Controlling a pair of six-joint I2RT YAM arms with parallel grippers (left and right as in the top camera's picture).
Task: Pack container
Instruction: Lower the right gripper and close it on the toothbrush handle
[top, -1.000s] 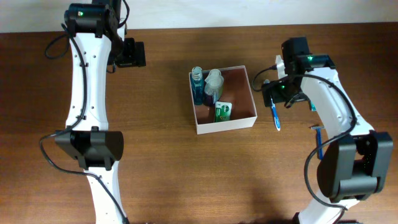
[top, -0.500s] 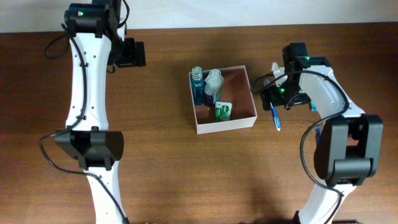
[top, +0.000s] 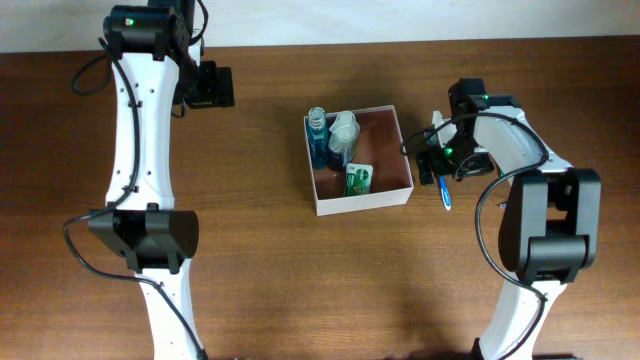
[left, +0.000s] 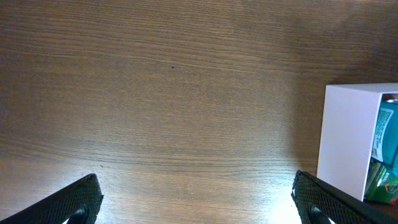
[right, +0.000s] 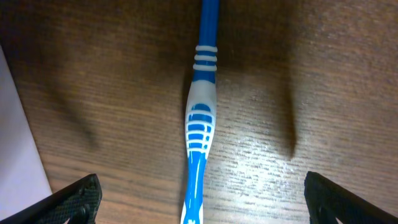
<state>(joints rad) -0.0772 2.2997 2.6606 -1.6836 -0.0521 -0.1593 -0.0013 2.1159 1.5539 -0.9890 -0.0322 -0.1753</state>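
Right arm has swung in since the earlier overhead frame: its elbow and base link now sit closer to the wrist, and the wrist has crept toward the container's wall. Toothbrush, container and left arm unchanged.

Overhead: container (top: 365, 201) at mid-surface (top: 300, 280), holding a blue bottle (top: 318, 140), a clear bottle (top: 343, 129) and a green packet (top: 359, 179). The toothbrush (top: 445, 192) lies flat at 3 o'clock of it, just beside the wall, with the right pincer (top: 437, 165) over its upper end. The left pincer (top: 210, 87) is parked at 10 o'clock, well apart.

Left wrist: left pincer (left: 199, 205) spread apart, bare wood between the tips; container corner (left: 345, 137) at 3 o'clock.

Right wrist: right pincer (right: 211, 202) spread wide, not touching, straddling the toothbrush (right: 200, 124), which runs 12 to 6 o'clock. Container wall (right: 18, 143) at 9 o'clock.

Judgement: the toothbrush looks light, stiff and narrow, with smooth plastic likely to slip or roll. It lies low on the wood, so the tips must come right down. Best hold: across the widened white-and-blue ribbed grip, which is thicker and probably rubbery. The container seems light and may slide if nudged.
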